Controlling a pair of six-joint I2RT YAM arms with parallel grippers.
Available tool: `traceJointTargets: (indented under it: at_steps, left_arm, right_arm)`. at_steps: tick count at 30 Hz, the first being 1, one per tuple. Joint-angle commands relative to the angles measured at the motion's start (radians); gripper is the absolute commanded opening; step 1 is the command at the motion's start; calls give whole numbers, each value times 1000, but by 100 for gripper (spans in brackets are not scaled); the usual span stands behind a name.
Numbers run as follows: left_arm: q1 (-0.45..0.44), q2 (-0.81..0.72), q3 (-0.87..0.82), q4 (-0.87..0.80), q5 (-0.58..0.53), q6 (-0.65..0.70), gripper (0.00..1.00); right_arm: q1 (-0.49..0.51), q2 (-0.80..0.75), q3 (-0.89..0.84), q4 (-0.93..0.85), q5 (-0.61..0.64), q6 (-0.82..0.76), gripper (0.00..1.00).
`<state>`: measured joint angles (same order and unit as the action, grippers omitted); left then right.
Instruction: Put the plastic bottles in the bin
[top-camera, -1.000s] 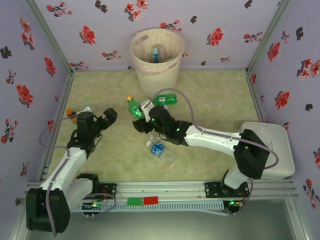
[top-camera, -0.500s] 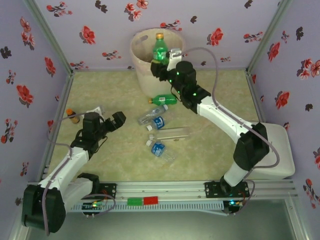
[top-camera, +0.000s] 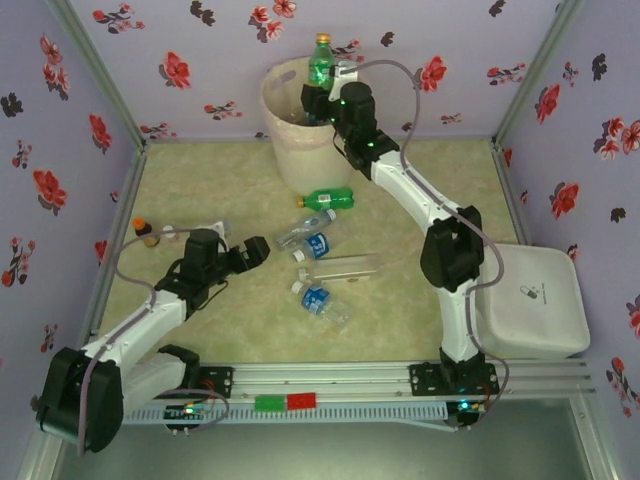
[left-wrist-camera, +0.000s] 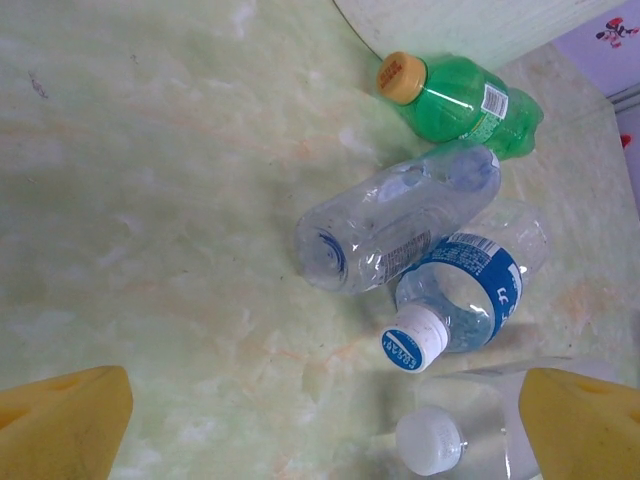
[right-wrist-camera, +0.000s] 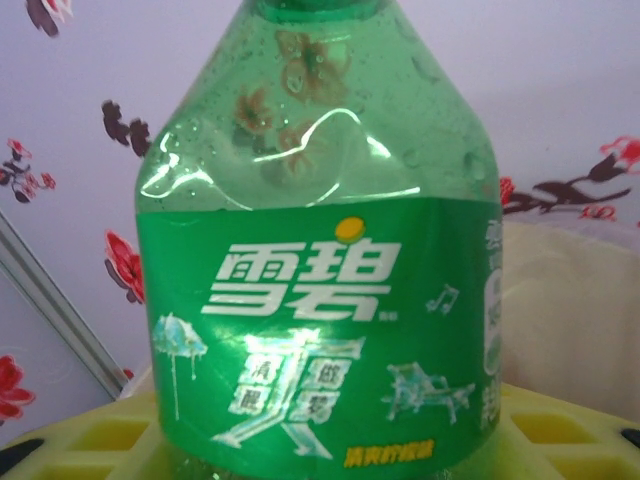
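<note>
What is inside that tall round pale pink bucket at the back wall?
The thin plastic liner shows along the rim of the pale pink bucket. The right gripper, holding a green plastic bottle upright over the opening, covers part of the inside, but a bit of a blue-labelled item and clear plastic show.

green bottle: glossy see-through plastic, shiny printed label. clear bottle: thin transparent plastic, creased, glinting. tabletop: smooth, matt, marbled. bin: matt, thin filmy liner.

Green bottle — cap, base cut off; bin interior partly hidden behind right arm.
</note>
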<state>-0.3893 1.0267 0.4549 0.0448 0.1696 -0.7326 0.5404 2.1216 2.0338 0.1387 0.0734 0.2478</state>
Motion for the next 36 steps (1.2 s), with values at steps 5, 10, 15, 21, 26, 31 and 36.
traceJointTargets:
  at_steps: [5,10,15,21,26,31,36]
  left_arm:
    - [-12,0,14,-11,10,34,99]
    - [-13,-4,13,-18,10,32,100]
    - [-13,-18,13,-30,10,29,100]
    - [-13,-28,19,-43,8,28,100]
    - [-13,-46,13,-39,-17,8,100]
    - [-14,-59,2,-23,-46,-25,100]
    - [-16,-53,-1,4,-63,-56,100]
  right_arm:
    - [-11,76,137,-60,-21,24,54]
    - [-20,111,182,-81,-22,34,62]
    - [-23,107,207,-98,-28,41,93]
    - [-23,29,188,-105,-45,20,100]
    - [-17,-153,-28,-23,-91,-1,100]
    - [5,-381,-347,76,-117,-12,100]
    - [43,-605,-629,55,-135,-19,100]
